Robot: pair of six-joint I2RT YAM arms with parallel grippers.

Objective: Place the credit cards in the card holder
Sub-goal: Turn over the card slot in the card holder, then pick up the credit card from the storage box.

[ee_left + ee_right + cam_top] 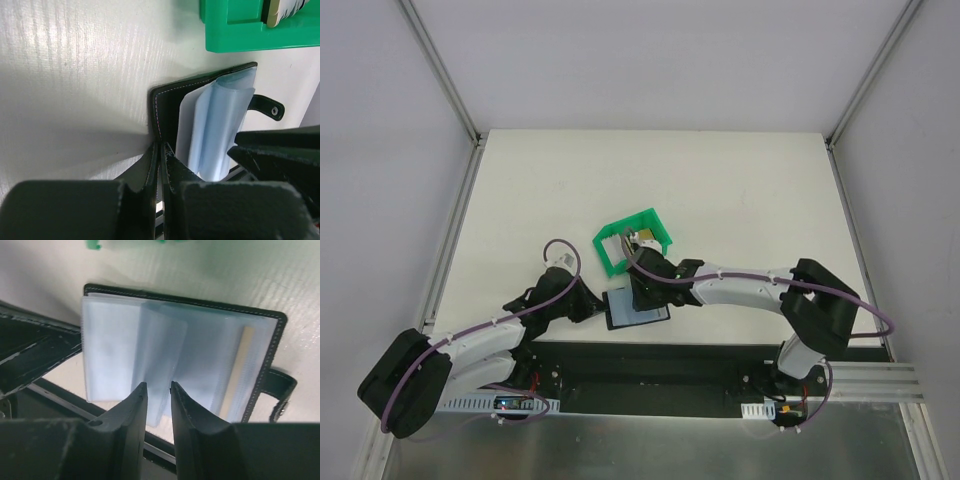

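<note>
The card holder (638, 309) lies open near the table's front edge, its bluish sleeves up. My left gripper (592, 308) is shut on its black left cover (167, 107), whose edge runs between the fingertips (161, 148). My right gripper (645, 290) hangs over the sleeves (130, 350) with its jaws a narrow gap apart (158, 385), astride a raised sleeve leaf (165, 345). A tan credit card (239, 371) sits in a right-hand sleeve. More credit cards (642, 238) stand in the green bin, also in the left wrist view (284, 9).
The green open-fronted bin (620, 252) stands just behind the card holder and shows in the left wrist view (240, 32). The holder's tab with a snap (278, 390) sticks out at its right. A black strip (650, 365) runs along the table's front edge.
</note>
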